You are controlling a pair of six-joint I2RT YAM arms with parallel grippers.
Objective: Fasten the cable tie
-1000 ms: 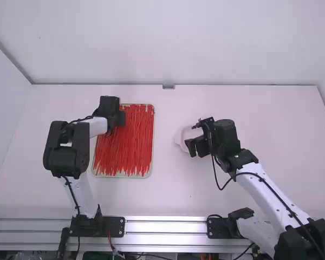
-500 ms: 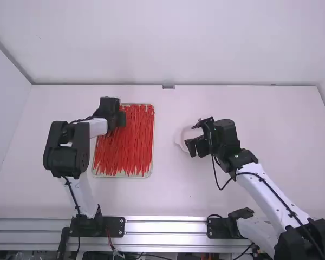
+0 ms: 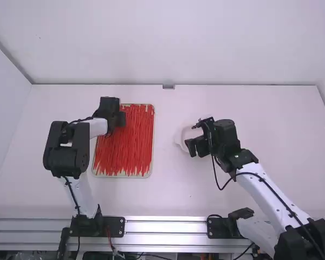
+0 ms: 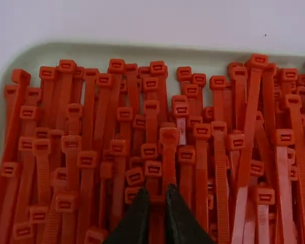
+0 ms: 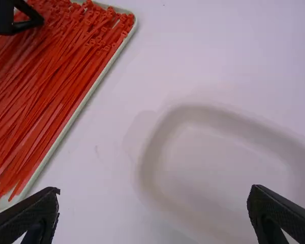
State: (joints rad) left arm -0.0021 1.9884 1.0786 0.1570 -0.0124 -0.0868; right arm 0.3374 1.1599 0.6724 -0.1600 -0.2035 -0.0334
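My left tool (image 4: 156, 197) grips narrowly on one cable tie (image 4: 169, 160); my right tool (image 5: 152, 216) stands wide above the white dish (image 5: 148, 152).

Red cable ties (image 3: 127, 143) lie heaped on the pale tray (image 3: 122, 175). All are straight and unfastened, with their heads toward the tray's far rim.

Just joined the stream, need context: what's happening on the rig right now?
The left gripper is down among the loose orange-red plastic cable ties on the pale rectangular tray, at their head ends. Whether it has gripped one is unclear. The right gripper hangs open above the empty shallow white dish beside the tray. No tie is fastened yet.
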